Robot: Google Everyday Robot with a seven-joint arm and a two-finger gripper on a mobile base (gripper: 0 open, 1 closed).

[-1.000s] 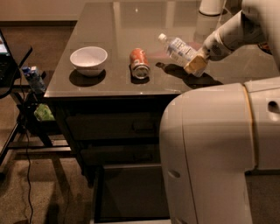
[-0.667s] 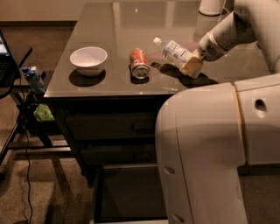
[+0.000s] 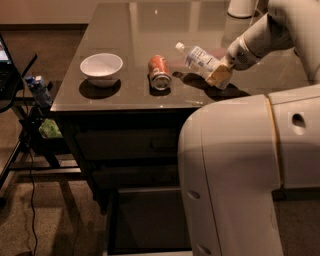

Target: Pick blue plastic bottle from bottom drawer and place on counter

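The blue plastic bottle point(image 3: 198, 59) is clear with a white cap and a printed label. It is tilted, cap toward the left, just above the counter point(image 3: 150, 25), right of the orange soda can. My gripper point(image 3: 220, 75) is opening around the bottle's base end, at the counter's right part near the front edge. The bottom drawer point(image 3: 145, 220) is pulled open below, dark inside, partly hidden by my body.
An orange soda can point(image 3: 159, 72) lies on its side next to the bottle. A white bowl point(image 3: 101, 68) stands at the counter's left. A black side table with a blue-and-white container point(image 3: 39, 90) is at the far left. A pale object point(image 3: 242, 7) stands at the counter's back.
My gripper has carried the bottle a little to the left and lower, closer to the soda can and the counter top.
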